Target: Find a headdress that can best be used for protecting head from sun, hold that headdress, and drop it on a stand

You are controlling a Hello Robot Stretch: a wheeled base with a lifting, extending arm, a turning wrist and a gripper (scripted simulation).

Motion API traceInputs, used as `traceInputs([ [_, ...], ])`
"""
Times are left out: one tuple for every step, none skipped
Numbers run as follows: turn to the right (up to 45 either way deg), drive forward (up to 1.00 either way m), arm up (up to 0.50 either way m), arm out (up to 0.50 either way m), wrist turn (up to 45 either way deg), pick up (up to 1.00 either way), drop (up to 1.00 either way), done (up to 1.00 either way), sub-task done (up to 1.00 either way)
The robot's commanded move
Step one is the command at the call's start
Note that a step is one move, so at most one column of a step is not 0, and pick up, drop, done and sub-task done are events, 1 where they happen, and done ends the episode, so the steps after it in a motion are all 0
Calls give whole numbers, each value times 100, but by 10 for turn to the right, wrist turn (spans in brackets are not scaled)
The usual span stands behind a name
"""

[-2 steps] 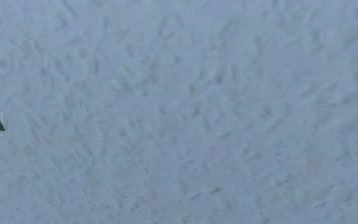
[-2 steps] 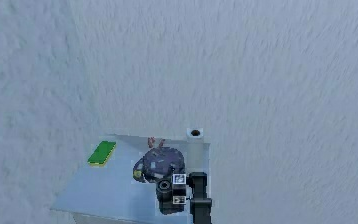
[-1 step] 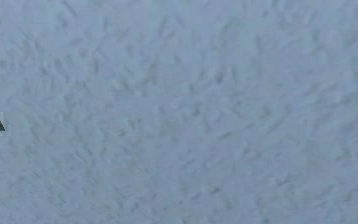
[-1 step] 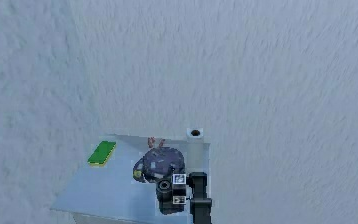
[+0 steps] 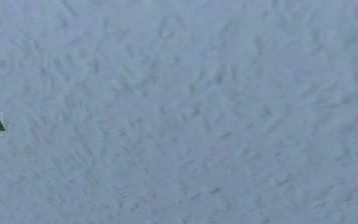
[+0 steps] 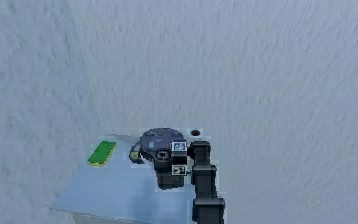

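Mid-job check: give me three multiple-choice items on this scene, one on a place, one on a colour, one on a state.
1. The green flat thing lies: A on the pale tabletop; B on the floor; C on the wall.
2. The rounded thing at the gripper is: A red; B dark grey; C yellow.
3. The gripper's load: A hangs clear; B nothing; C cannot be told.
Key: 1 A, it rests on the top, left of the arm. 2 B, its dome is dark grey. 3 C, the rounded thing sits at the gripper over the tabletop.
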Motion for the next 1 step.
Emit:
traceInputs([
  [0,0,16,0,0,0,0,0,0],
])
